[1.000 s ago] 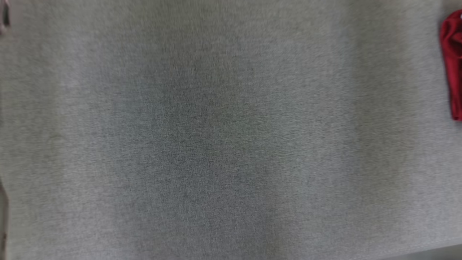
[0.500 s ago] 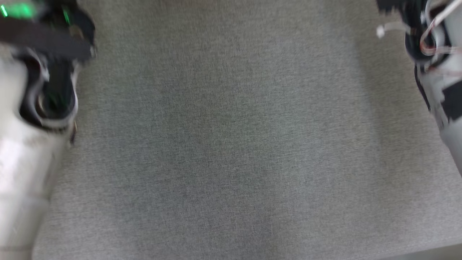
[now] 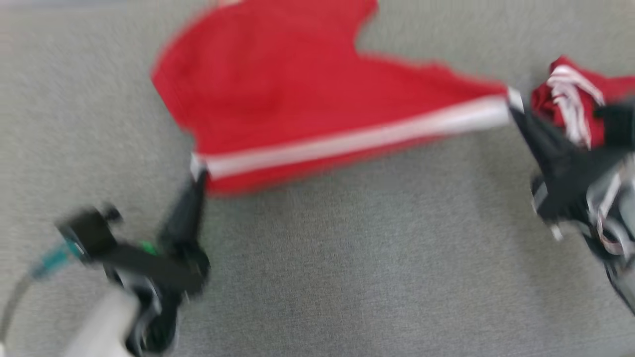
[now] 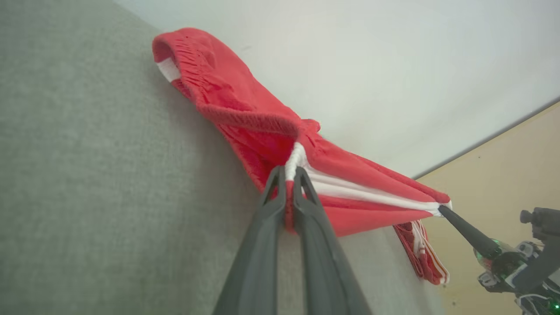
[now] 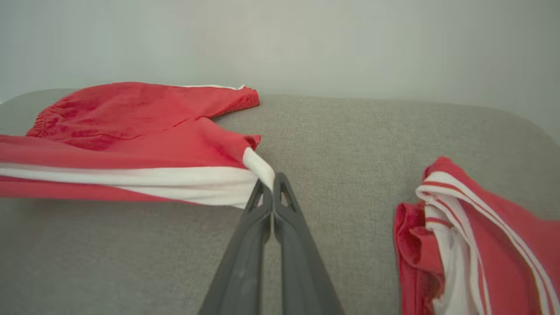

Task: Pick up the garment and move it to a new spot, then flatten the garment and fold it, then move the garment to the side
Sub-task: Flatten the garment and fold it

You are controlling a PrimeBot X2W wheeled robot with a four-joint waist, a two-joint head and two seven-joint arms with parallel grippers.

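- Grey surface (image 3: 347,277), nearest the robot: bare cloth-covered top. Prob. the spot meant for laying the piece out.
- L gripper (image 3: 198,171): pinched closed on one end of the white-striped edge of the garment (image 3: 278,89). Left wrist view shows the thin fabric nipped right at the fingertips.
- R gripper (image 3: 513,106): clamped tight on the other end of the same striped edge, also at the very tips.
- Why held so: the 2 ends are well apart, so the stripe runs taut and straight btwn the tips. My read is that this takes out slack so the fabric can settle w/o wrinkles.
- Near edge is raised off the surface, w/ shadow under it. The rest slopes down and away.
- Far part, w/ gathered waistband, lies on the grey surface toward the back, so the garment is half carried, half resting.
- Step, as I judge it: flattening. Fold and move-aside not yet done.
- Head view is blurred, so fine creases can't be told.
- Striped bundle (image 3: 570,99): crumpled red-and-white heap just beside the R gripper, apart from the held piece. Risk: R arm could snag it.
- Pale wall (image 5: 280,39) behind the surface's far edge.
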